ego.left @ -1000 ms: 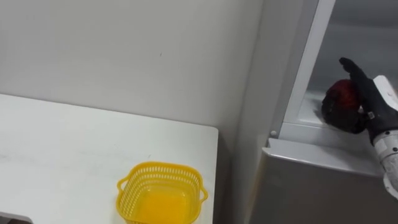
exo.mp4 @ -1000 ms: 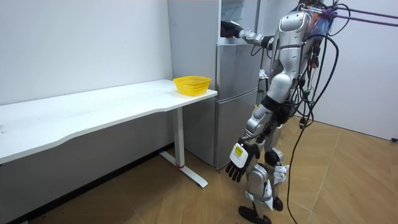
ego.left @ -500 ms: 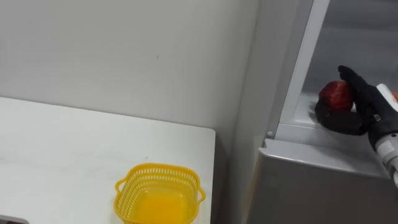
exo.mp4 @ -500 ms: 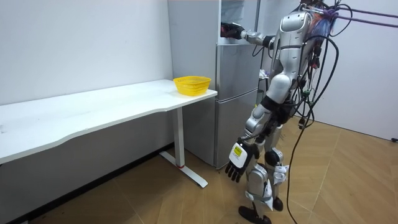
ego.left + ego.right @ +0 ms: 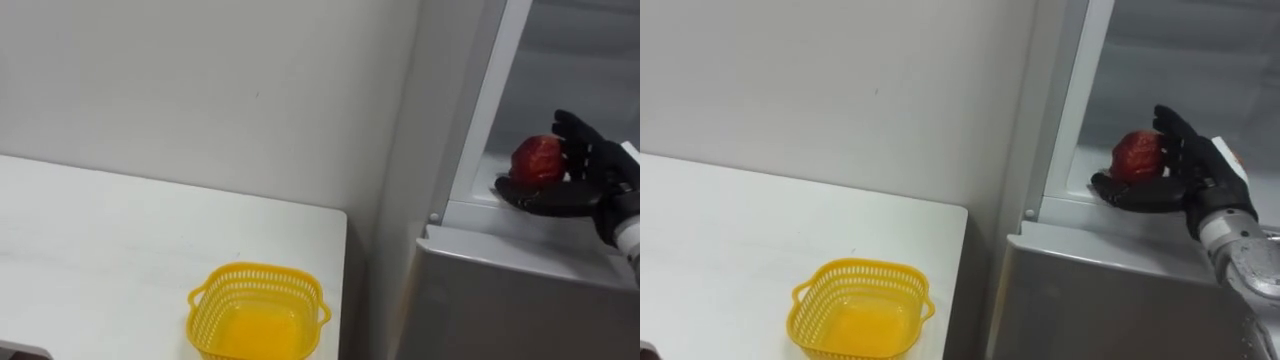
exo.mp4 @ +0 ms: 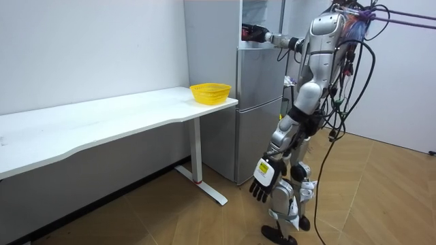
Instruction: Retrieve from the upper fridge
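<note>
While the right arm stretches out level into the upper fridge compartment, the right hand cups the red apple, fingers curled behind, thumb beneath; the left hand hangs relaxed.

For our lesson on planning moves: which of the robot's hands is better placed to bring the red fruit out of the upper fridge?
The right. Its right hand is inside the upper fridge, thumb and fingers curled round the red fruit. The left hand hangs open beside its leg, far below.
</note>
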Robot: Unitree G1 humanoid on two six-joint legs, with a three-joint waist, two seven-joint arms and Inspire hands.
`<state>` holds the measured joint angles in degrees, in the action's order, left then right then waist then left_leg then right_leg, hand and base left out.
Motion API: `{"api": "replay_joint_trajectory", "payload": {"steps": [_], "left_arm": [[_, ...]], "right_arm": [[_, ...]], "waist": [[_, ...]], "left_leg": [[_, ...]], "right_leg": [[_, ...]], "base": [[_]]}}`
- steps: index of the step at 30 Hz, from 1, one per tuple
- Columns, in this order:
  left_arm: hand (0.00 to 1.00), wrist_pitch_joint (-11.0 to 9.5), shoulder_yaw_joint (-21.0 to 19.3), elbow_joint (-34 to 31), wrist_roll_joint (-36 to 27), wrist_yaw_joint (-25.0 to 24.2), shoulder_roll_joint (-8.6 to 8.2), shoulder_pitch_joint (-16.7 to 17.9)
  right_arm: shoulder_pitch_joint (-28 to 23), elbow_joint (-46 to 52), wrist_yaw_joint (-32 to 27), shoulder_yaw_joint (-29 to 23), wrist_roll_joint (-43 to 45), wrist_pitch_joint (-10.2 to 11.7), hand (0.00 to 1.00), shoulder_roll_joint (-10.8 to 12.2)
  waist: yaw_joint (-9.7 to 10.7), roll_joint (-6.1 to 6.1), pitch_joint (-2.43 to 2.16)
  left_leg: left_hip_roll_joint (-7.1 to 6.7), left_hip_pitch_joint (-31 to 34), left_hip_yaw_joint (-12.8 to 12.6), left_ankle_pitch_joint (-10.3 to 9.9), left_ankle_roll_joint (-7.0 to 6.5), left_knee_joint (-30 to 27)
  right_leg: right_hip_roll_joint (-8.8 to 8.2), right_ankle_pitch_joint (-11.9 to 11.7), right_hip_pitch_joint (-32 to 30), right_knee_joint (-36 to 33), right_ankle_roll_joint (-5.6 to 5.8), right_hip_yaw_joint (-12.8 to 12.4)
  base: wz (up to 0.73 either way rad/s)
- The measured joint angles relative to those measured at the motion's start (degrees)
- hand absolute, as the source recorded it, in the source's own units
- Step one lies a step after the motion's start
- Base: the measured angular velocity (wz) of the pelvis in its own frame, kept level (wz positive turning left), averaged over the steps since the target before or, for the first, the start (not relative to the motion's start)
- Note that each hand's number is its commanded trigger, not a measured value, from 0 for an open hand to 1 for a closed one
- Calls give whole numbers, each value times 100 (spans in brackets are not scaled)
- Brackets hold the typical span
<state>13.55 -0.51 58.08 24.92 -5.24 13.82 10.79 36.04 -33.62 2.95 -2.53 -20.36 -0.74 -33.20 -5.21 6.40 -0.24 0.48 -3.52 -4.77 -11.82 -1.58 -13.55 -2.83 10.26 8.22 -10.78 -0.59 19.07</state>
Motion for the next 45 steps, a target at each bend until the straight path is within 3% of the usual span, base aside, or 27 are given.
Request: {"api": "replay_joint_trajectory", "payload": {"steps": [1,29,38,41,45], "left_arm": [[0,0,0,0,0,0,0,0],[0,13,-40,4,-9,-16,10,-17],[0,13,-42,4,3,-24,19,-20],[0,13,-41,4,0,-23,19,-23],[0,-20,88,149,-66,27,18,-113]], "right_arm": [[2,-20,30,-1,-13,3,100,-1],[176,-169,264,-155,-519,-20,100,3],[175,-148,72,-82,-509,-87,100,4],[158,-20,-68,-90,-504,-163,100,96],[-109,660,-267,-64,-478,-96,100,423]], "waist": [[-2,0,0],[18,-24,8],[8,84,-10],[27,94,-9],[49,4,-13]], "left_leg": [[0,0,0,0,0,0],[0,15,-1,-1,0,0],[-2,15,-2,-1,0,1],[-3,15,-3,-2,-1,-2],[0,3,-19,-2,-1,1]], "right_leg": [[0,0,0,0,0,0],[1,0,-7,4,-1,4],[4,0,-11,8,-1,-20],[8,0,-20,9,-2,-40],[12,-2,-17,9,-4,-63]], "base": [[0],[0],[0],[0],[-1]]}}
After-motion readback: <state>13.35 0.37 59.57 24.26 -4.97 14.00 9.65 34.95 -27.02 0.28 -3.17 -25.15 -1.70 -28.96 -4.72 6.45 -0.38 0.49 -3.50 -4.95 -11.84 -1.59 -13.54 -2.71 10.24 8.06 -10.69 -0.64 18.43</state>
